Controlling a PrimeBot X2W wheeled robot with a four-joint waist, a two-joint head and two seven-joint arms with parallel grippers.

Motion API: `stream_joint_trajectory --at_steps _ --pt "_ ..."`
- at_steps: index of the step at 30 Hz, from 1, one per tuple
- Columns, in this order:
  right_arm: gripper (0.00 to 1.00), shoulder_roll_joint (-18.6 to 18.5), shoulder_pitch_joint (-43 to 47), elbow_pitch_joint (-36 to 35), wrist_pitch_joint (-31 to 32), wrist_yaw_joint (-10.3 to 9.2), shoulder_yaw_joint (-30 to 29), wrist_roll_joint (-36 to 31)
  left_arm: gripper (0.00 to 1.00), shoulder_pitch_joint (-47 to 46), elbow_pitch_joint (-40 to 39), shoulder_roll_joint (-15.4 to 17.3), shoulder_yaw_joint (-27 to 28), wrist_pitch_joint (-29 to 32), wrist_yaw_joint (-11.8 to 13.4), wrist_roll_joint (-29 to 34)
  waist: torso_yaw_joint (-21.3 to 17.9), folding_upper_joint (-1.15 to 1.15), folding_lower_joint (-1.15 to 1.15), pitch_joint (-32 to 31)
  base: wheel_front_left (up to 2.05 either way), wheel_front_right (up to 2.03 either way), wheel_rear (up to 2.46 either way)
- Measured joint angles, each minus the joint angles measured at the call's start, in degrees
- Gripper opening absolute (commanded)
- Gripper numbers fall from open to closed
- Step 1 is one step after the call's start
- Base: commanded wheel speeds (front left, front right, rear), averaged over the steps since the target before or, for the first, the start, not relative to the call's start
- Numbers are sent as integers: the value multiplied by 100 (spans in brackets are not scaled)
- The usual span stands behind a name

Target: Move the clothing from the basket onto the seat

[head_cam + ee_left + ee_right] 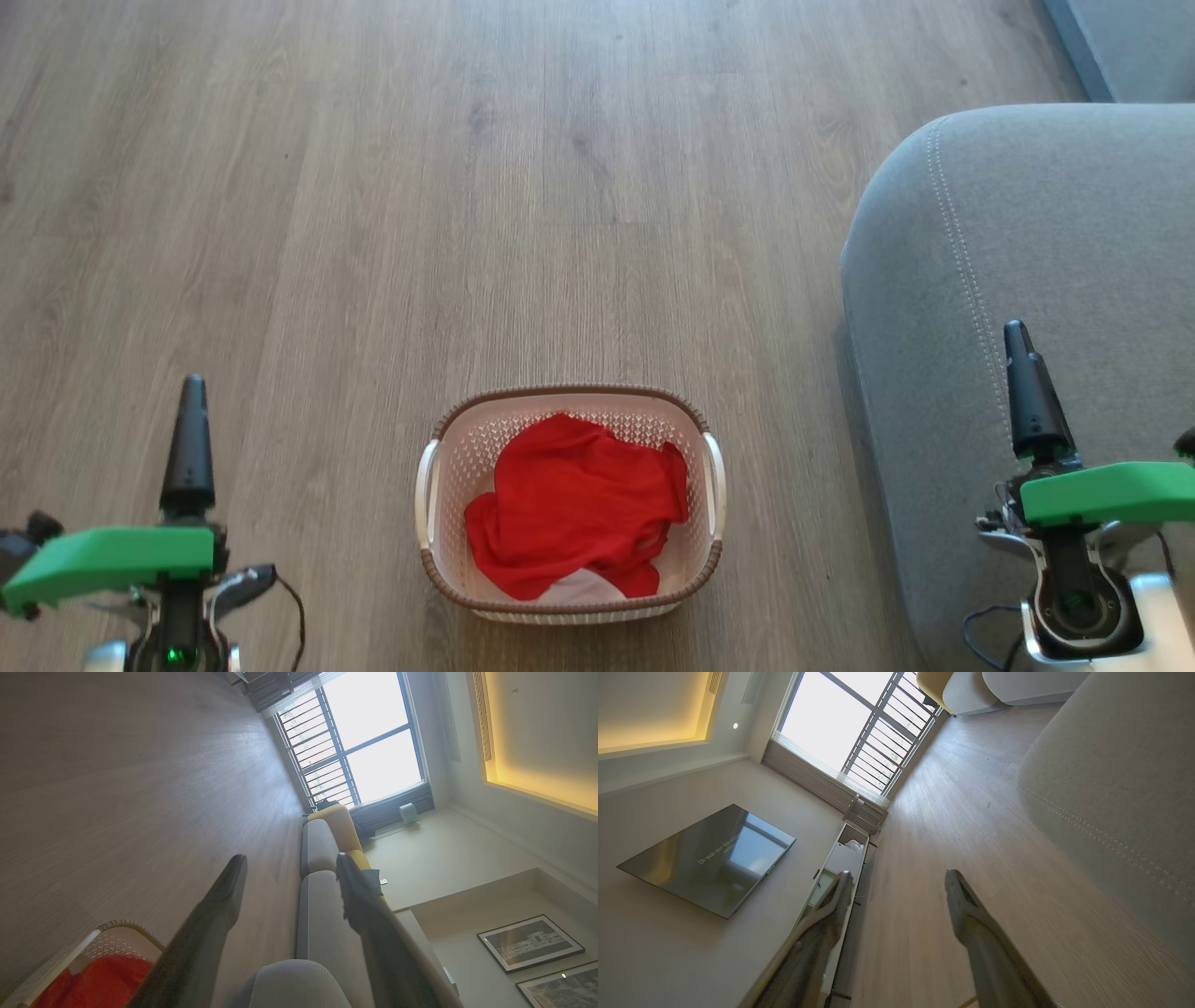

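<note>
The cream basket (569, 393) with a brown rim and white side handles stands on the wood floor, low in the middle of the head view. Red clothing (574, 504) lies crumpled inside it, a white patch showing at its near edge. To the right lies the grey seat (1055, 233) with a rounded corner and pale stitching. My left gripper (290, 858) is open and empty, left of the basket; one dark finger (189, 439) points up. My right gripper (899, 872) is open and empty too, its finger (1030, 392) over the seat's near part. The left wrist view catches the basket (117, 926) and clothing (98, 980).
Wood floor (467, 187) stretches ahead of the basket. The left wrist view shows more grey and yellow sofa cushions (327, 835) running toward a barred window (364, 732). A wall television (707, 858) and a low cabinet (845, 854) show in the right wrist view.
</note>
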Motion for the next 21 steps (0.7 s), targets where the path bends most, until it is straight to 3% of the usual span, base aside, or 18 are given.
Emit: stream_joint_trajectory --at_steps 5,13,21 --pt "100 0 -9 -105 -92 0 3 -285 100 -26 -301 1 -46 -53 292 261 11 0 0 29 0 0 0" --pt "100 0 -125 -305 -225 0 82 -976 100 -26 -866 2 -475 -164 832 1260 25 0 0 78 0 0 0" --pt "100 0 -174 -463 -341 0 238 -1636 100 -26 -1160 7 -1172 -301 1096 2316 37 0 0 108 0 0 0"
